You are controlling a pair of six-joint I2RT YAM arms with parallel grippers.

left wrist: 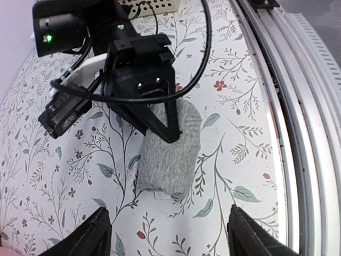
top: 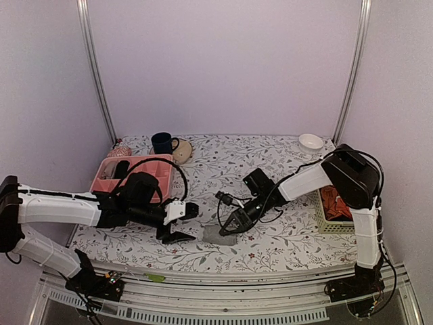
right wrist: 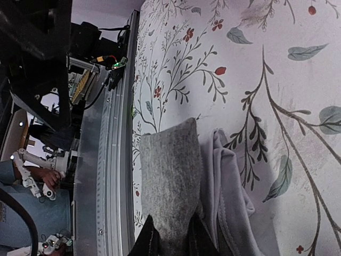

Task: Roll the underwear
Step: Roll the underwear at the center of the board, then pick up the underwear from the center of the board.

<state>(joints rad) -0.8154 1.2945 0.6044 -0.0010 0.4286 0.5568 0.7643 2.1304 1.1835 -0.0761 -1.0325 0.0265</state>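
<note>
The underwear (top: 218, 234) is a small grey folded bundle on the flowered tablecloth near the front edge. In the left wrist view it (left wrist: 171, 151) lies ahead of my open left fingers, with the right gripper on its far end. My right gripper (top: 232, 226) is shut on a fold of the grey cloth (right wrist: 170, 181), with pale inner cloth (right wrist: 226, 192) beside it. My left gripper (top: 181, 223) is open and empty just left of the bundle, its fingertips (left wrist: 90, 234) apart.
A pink tray (top: 108, 177) stands at the back left with a dark blue mug (top: 162, 143) and a tan item behind it. A white bowl (top: 310, 142) sits at the back right. A green basket (top: 325, 220) with orange-red garments stands at the right. The table's metal front rail (left wrist: 298, 133) is close.
</note>
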